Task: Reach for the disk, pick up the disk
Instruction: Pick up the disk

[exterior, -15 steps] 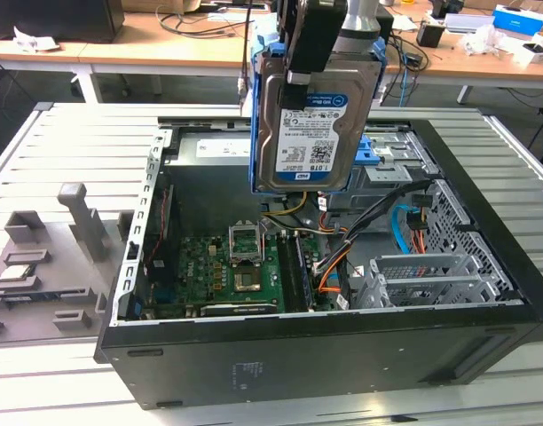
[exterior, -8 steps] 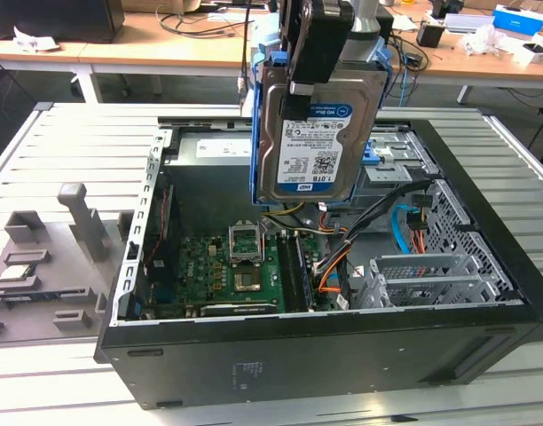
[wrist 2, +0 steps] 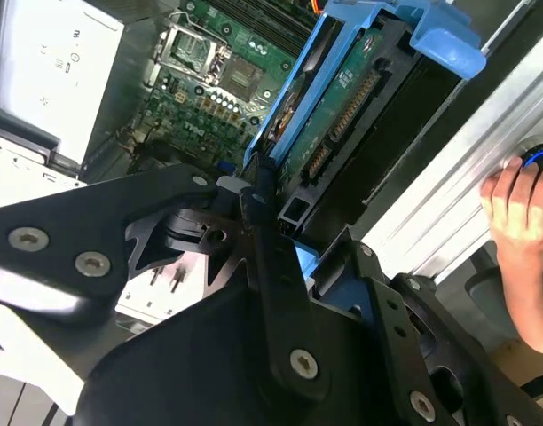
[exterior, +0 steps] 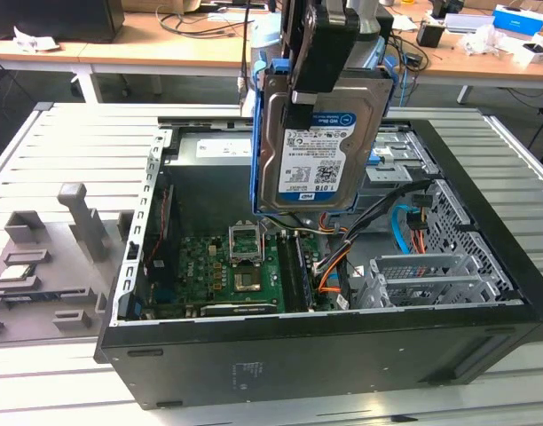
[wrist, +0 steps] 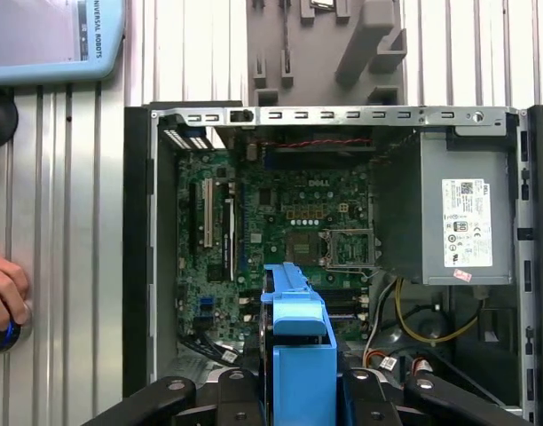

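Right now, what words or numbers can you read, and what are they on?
Disk, held up by the gripper: white-and-blue barcode label, "WD Blue" and "1.0TB", finer print too small to read.
Power supply box: white sticker, print too small to read.
Blue-rimmed tablet: lettering along its edge, "UNIVERSAL ROBOTS".
Green circuit board: "DELL"; other tiny markings, unreadable.

Blue-framed disk (wrist: 296,355) edge-on between black claw (wrist: 298,395) arms, above open computer case (wrist: 342,114).
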### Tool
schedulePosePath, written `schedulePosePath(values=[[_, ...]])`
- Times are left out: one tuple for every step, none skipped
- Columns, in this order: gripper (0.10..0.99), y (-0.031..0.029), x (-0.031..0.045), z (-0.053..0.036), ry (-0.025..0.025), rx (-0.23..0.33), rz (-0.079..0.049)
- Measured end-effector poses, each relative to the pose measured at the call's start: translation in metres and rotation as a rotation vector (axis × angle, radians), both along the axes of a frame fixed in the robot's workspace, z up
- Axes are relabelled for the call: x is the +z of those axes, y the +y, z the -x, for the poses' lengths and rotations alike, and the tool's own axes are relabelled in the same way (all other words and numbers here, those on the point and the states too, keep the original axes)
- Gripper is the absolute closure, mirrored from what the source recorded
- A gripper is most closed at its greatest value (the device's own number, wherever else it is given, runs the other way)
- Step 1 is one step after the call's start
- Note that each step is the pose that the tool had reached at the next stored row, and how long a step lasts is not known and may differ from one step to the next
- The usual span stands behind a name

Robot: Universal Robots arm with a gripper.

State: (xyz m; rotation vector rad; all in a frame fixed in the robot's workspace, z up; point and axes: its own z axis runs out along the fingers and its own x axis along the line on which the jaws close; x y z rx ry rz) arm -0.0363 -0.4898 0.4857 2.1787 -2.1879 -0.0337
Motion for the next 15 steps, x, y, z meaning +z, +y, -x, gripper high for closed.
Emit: schedulePosePath(values=[[0.722, -0.0034, 0.0, 0.0, 0.0, 0.0, 0.0], [0.722, -0.0059, 0.0, 0.0, 0.0, 0.0, 0.0], [0.722, -0.0093, 0.0, 0.0, 0.0, 0.0, 0.0], [0.722, -0.012, -0.0001, 0.0, 0.0, 0.0, 0.0], [0.722, -0.0145, -0.0001, 0.0, 0.0, 0.0, 0.0], [0.722, -0.0171, -0.0001, 0.0, 0.0, 0.0, 0.0], [0.722, -0.0186, -0.0002, 0.0, 0.0, 0.0, 0.0], [0.722, -0.02, -0.0002, 0.0, 0.0, 0.0, 0.0], [0.722, -0.0215, -0.0001, 0.0, 0.0, 0.0, 0.0], [0.722, -0.023, -0.0001, 0.0, 0.0, 0.0, 0.0], [0.722, -0.0251, -0.0001, 0.0, 0.0, 0.0, 0.0], [0.722, -0.0265, -0.0002, 0.0, 0.0, 0.0, 0.0], [0.722, -0.0293, -0.0002, 0.0, 0.0, 0.0, 0.0], [0.722, -0.0308, -0.0002, 0.0, 0.0, 0.0, 0.0], [0.722, -0.0321, -0.0002, 0.0, 0.0, 0.0, 0.0]])
